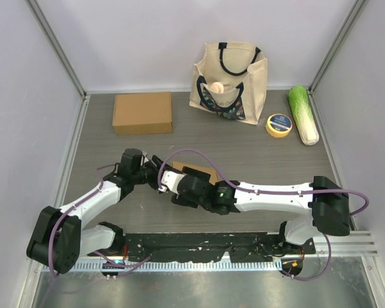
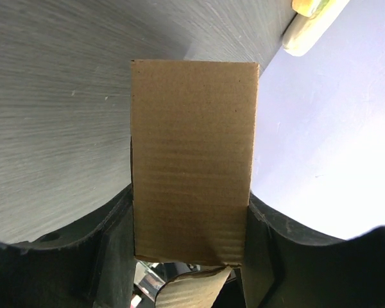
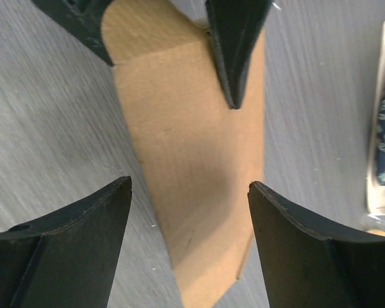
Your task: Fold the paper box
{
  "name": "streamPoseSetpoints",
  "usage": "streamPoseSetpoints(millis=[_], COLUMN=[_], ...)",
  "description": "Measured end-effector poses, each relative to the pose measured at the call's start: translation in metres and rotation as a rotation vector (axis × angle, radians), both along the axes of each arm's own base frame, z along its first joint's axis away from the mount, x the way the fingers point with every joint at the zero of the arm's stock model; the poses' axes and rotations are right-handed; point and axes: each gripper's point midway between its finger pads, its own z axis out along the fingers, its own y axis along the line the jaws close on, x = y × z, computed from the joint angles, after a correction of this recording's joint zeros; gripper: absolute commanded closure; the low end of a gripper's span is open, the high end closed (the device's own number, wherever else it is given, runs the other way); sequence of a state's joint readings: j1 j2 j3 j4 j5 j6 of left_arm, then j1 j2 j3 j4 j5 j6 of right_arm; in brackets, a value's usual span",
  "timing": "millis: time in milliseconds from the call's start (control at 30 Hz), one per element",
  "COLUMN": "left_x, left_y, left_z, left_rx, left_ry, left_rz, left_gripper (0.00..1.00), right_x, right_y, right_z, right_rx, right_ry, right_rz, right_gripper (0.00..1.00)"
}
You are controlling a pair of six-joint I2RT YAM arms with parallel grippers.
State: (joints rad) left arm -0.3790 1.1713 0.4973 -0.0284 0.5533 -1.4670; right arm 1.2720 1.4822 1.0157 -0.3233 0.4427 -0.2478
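My left arm (image 1: 90,202) reaches from its base at the near left corner, forward and to the right, elbow bent, wrist low over the surface (image 1: 256,154). Its jaws are closed onto the paper box (image 2: 191,160), one finger (image 2: 109,256) pressed to each side edge of the flap. My right arm (image 1: 276,192) stretches almost straight leftward from its base at the near right, wrist also low. Its jaws stand apart, the fingers (image 3: 70,244) straddling the cardboard without gripping it. The two sets of jaws meet nearly tip to tip at the middle, left tips showing just ahead of the right ones.
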Motion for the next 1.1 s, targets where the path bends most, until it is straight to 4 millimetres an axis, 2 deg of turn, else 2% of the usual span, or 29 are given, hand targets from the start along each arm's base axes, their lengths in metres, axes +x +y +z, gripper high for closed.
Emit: streamPoseSetpoints(millis=[233, 500, 700, 800, 833, 933, 1100], left_x=[-0.016, -0.018, -0.021, -0.023, -0.024, -0.026, -0.029], left_y=[0.006, 0.007, 0.006, 0.006, 0.006, 0.008, 0.016], left_z=[-0.014, -0.007, 0.001, 0.007, 0.008, 0.015, 0.023], left_rx=[-0.017, -0.055, -0.076, -0.089, -0.090, -0.095, -0.041], left_ry=[0.101, 0.126, 0.127, 0.120, 0.115, 0.091, -0.030], left_rz=[0.024, 0.041, 0.039, 0.037, 0.037, 0.035, 0.023], left_gripper=[0.50, 0.52, 0.52, 0.48, 0.41, 0.24, 0.09], right_x=[0.007, 0.000, 0.005, 0.011, 0.012, 0.016, 0.014], right_y=[0.002, 0.004, 0.002, 0.002, 0.001, 0.000, -0.002], right_z=[0.008, -0.006, -0.015, -0.020, -0.020, -0.019, -0.021], right_rx=[-0.050, -0.045, -0.048, -0.051, -0.050, -0.050, -0.048], right_ry=[-0.152, -0.141, -0.170, -0.206, -0.216, -0.243, -0.225], right_rz=[0.016, 0.049, 0.038, 0.026, 0.021, 0.015, 0.011], right_gripper=[0.22, 0.22, 0.22, 0.31, 0.38, 0.47, 0.52])
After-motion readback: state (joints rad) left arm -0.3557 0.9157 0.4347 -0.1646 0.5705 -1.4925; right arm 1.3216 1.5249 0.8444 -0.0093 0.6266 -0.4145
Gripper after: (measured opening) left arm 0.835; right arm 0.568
